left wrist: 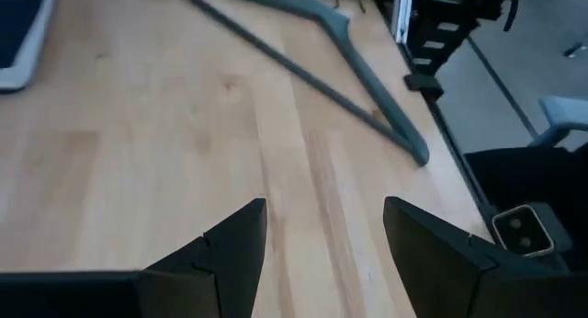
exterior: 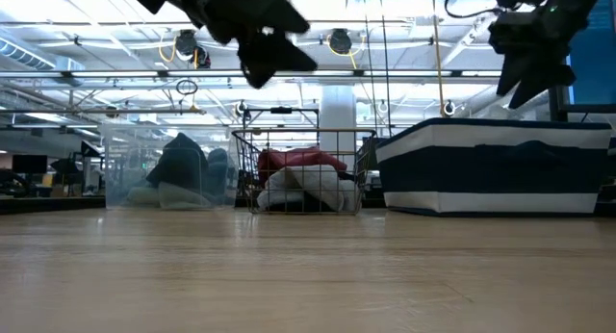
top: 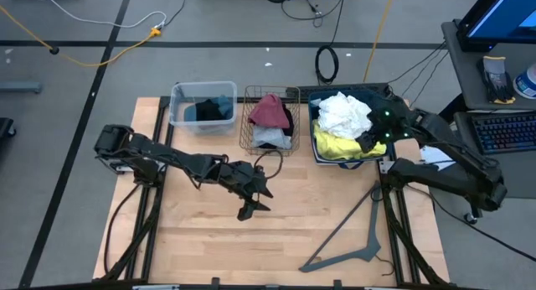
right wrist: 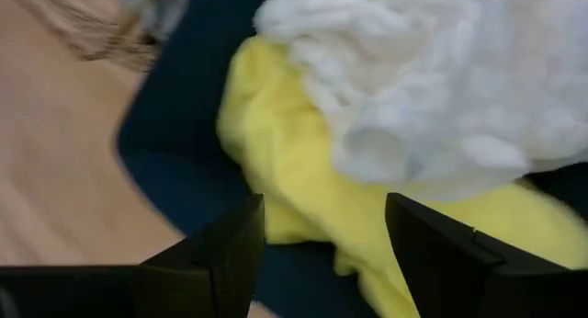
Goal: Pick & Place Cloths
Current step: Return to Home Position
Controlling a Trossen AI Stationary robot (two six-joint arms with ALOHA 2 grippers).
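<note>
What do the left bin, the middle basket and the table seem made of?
Left bin: likely clear plastic; cloths show through its walls. Middle basket: thin wire, probably metal, open grid. Table: pale wood, with plank seams and grain.

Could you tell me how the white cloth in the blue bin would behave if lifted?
The white cloth looks crumpled and fluffy, so probably floppy and light, drooping when lifted. Lying on the yellow cloth, it might drag that along.
</note>
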